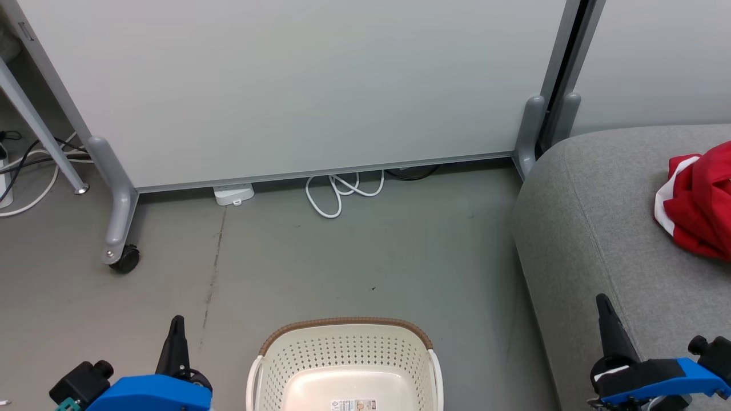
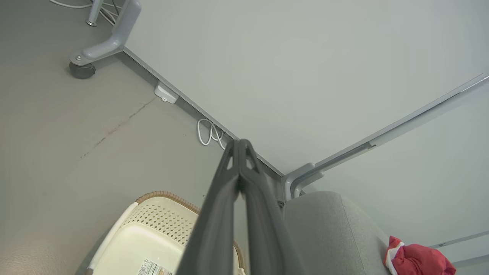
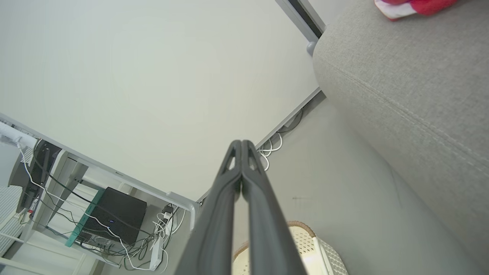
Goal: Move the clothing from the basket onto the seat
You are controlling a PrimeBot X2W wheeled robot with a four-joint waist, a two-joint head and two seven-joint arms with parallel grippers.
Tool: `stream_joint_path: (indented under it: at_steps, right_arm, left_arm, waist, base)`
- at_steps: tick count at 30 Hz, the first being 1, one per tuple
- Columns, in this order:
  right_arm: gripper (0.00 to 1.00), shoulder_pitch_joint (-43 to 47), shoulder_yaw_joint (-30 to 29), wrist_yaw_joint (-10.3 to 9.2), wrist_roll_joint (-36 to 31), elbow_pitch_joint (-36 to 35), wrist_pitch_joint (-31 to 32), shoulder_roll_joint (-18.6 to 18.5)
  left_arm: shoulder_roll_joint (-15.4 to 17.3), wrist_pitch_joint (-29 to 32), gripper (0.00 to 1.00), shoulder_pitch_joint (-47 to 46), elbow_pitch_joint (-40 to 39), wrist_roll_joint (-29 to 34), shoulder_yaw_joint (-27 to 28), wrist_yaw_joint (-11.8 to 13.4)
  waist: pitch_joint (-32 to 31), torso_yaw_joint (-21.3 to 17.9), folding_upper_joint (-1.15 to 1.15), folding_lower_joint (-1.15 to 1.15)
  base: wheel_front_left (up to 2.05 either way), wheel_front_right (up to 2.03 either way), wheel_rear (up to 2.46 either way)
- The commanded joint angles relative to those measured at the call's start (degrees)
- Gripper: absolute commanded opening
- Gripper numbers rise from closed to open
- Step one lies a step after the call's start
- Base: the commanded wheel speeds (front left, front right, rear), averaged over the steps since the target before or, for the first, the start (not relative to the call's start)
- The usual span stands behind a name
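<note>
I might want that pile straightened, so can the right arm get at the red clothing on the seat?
Probably yes. The clothing lies uncovered on the seat, ahead of the right gripper, with nothing but bare seat between them. Its jaws are shut and would have to open first.

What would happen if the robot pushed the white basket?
The basket looks empty and is thin plastic full of holes, so it is probably light. On the smooth floor it would likely slide rather than tip, since it sits low and wide.
</note>
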Motion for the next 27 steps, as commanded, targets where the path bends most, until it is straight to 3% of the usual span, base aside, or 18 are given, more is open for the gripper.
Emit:
stream_joint_path:
  at_steps: [1, 27]
  right_arm:
    - [0.0, -1.7, -0.2, 0.02, 2.1, -1.1, 0.4, -0.3]
    - [0.0, -2.7, -0.6, 0.03, 18.0, -1.9, 4.0, -0.5]
  left_arm:
    - [0.1, 0.5, 0.0, -1.8, -1.2, -2.0, 0.6, -0.2]
    - [-0.5, 4.8, 0.0, -2.8, -4.3, -17.3, 2.9, -0.3]
  waist:
    - [0.0, 0.0, 0.0, 0.0]
    - [0.2, -0.5, 0.0, 0.0]
  base:
    - [0.0, 0.0, 0.0]
    - [0.0, 0.0, 0.0]
